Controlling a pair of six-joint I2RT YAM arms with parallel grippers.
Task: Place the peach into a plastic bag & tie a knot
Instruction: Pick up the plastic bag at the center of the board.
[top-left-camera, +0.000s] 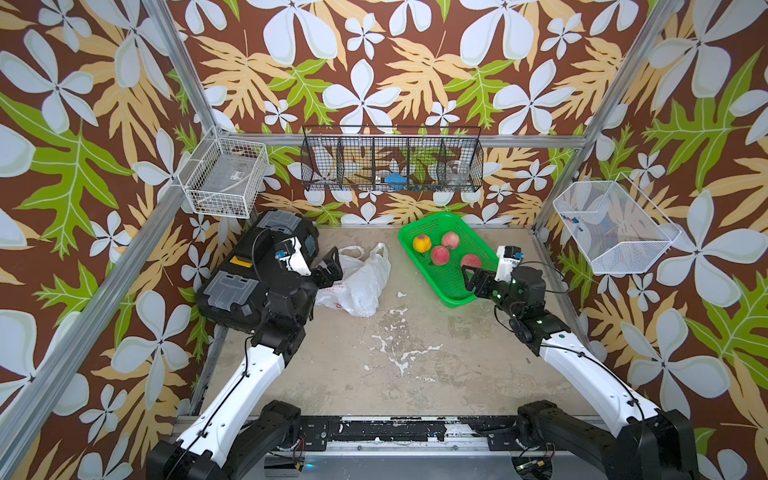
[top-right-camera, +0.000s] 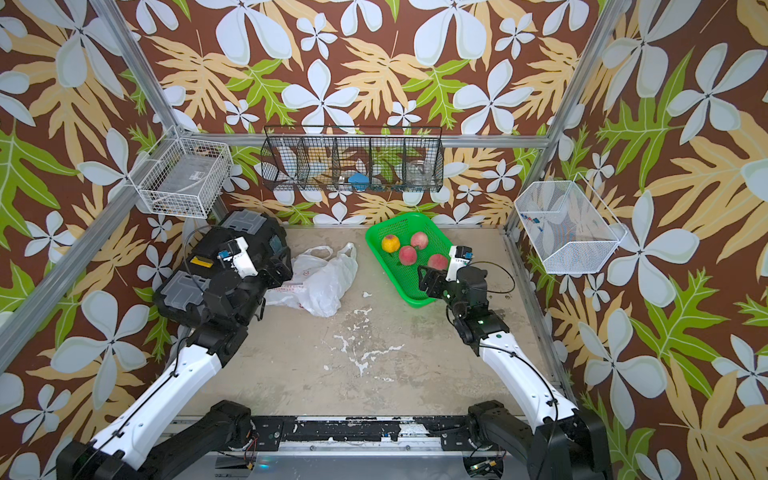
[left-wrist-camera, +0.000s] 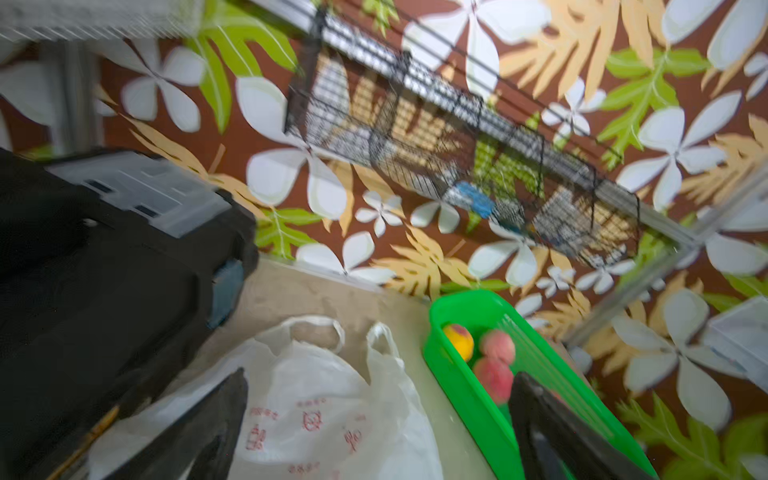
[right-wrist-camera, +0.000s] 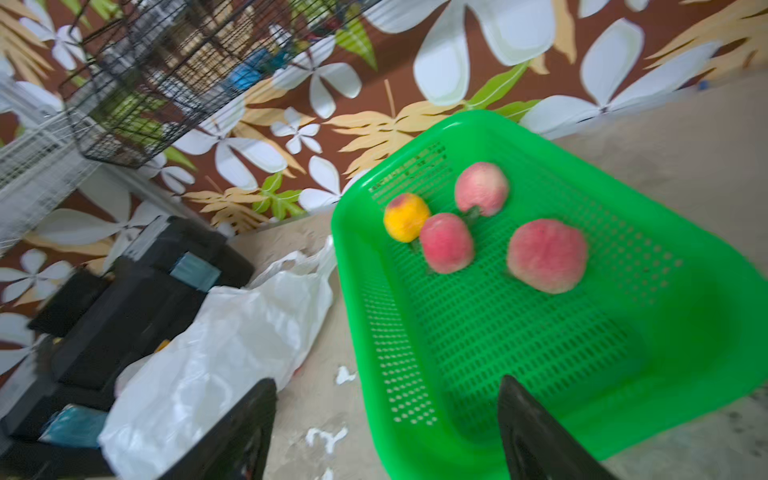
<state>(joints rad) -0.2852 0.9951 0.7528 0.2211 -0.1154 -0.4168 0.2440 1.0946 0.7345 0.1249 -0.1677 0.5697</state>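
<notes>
In both top views the plastic bag (top-left-camera: 361, 282) lies crumpled on the table (top-left-camera: 374, 374) toward its far left part. Its two loop handles are untied and point at the far edge. We see the left end effector (top-left-camera: 330, 272) at the bag's left side, in front of a black case (top-left-camera: 216, 307); we cannot tell whether it touches the bag. A green basket (top-left-camera: 451, 291) sits near the far right corner with four peaches (top-left-camera: 440, 254) in it, three pink and one yellow-orange. The right end effector (top-left-camera: 473, 280) hangs over the basket's near end, just beside the nearest of them.

In the left wrist view, which is blurred, we see the left end effector (left-wrist-camera: 374, 436) spread wide with nothing pinched. The bag (left-wrist-camera: 332, 395) with its red marks lies beneath it.

In the right wrist view the right end effector (right-wrist-camera: 384, 432) also stands apart and empty above the basket's (right-wrist-camera: 498, 353) rim. The peaches (right-wrist-camera: 546, 255) lie loose inside.
</notes>
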